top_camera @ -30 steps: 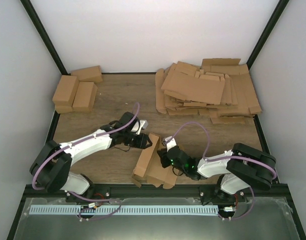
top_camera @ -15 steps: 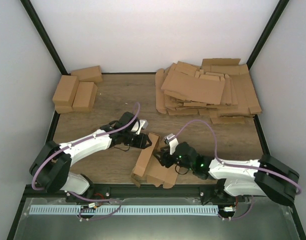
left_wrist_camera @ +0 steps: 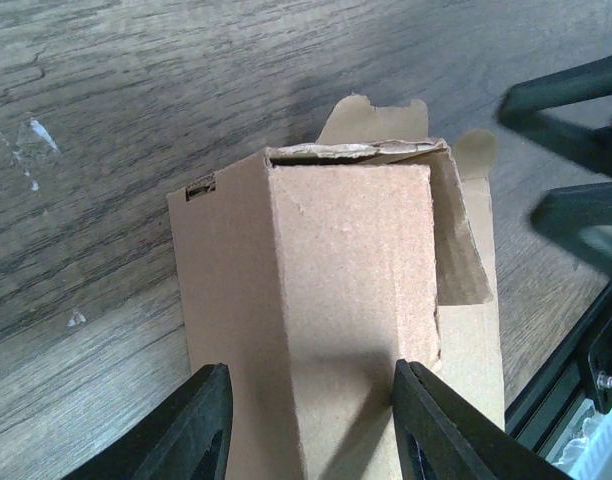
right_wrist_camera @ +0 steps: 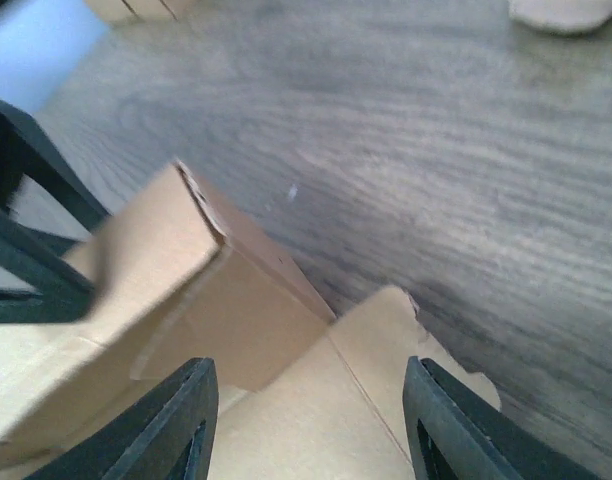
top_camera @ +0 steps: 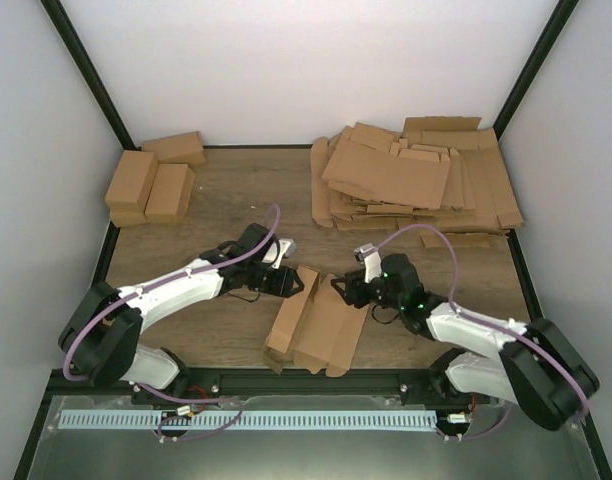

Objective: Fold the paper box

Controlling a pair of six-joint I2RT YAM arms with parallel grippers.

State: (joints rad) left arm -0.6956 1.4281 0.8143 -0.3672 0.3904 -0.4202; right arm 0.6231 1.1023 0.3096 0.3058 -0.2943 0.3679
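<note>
The paper box (top_camera: 311, 325) lies on the wooden surface (top_camera: 226, 210) close to its near edge, between the two arms and set at a slant. Its left part stands up as a half-formed sleeve, while the right part lies flat with its flaps out. The left fingers (left_wrist_camera: 201, 430) are open over the raised sleeve at its far end. The right fingers (right_wrist_camera: 181, 420) are half open over the flat part's far corner, gripping nothing. A heap of flat cardboard sheets (top_camera: 406, 180) sits at the back right, and a few small cartons (top_camera: 151, 185) at the back left.
</note>
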